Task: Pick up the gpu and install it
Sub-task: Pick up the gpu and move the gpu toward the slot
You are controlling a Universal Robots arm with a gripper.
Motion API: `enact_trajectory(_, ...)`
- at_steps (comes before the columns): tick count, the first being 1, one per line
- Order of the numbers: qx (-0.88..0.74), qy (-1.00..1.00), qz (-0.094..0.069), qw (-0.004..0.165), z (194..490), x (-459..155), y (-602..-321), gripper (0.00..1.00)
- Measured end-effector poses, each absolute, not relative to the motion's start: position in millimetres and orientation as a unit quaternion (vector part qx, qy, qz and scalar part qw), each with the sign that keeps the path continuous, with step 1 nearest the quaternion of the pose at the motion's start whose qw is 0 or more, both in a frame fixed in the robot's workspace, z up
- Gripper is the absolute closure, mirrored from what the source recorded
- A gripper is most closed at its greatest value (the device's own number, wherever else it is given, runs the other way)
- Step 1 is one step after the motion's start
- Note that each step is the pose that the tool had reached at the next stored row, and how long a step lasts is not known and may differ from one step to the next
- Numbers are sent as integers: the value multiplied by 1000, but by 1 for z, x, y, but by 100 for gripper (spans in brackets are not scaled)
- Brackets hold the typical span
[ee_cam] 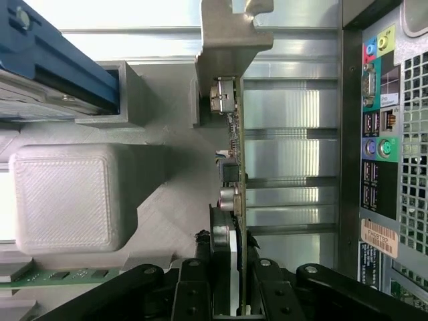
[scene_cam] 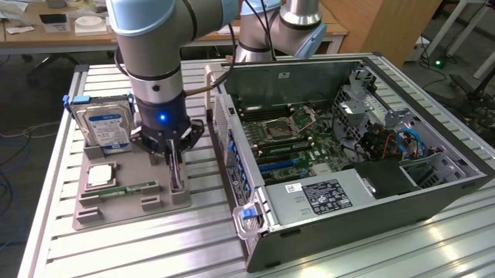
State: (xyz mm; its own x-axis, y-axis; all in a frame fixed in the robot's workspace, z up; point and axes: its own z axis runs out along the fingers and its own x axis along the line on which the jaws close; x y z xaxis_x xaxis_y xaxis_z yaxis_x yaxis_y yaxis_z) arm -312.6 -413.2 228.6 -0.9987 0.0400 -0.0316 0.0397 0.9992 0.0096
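Note:
The gpu point(scene_cam: 176, 175) is a thin dark card standing on its edge at the near right side of the grey parts tray point(scene_cam: 131, 205). My gripper point(scene_cam: 169, 155) comes straight down on it from above. In the wrist view the gpu point(ee_cam: 235, 167) runs away from me between my black fingers point(ee_cam: 200, 281), its silver end bracket point(ee_cam: 231, 40) at the far end. The gripper point(ee_cam: 231, 284) is shut on the card's edge, one finger on each face. I cannot tell whether the card still rests in the tray.
The open computer case point(scene_cam: 433, 179) lies at the exterior view's right, motherboard point(scene_cam: 290, 139) facing up; its rear port panel point(ee_cam: 378, 134) is close beside the card. The tray also holds a hard drive point(scene_cam: 104, 124), a green memory stick point(scene_cam: 127, 189) and a processor point(scene_cam: 101, 174).

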Motion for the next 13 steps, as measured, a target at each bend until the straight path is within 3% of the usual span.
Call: enact_trajectory(13, 20, 1000, 7, 16, 242, -313, -413, 72)
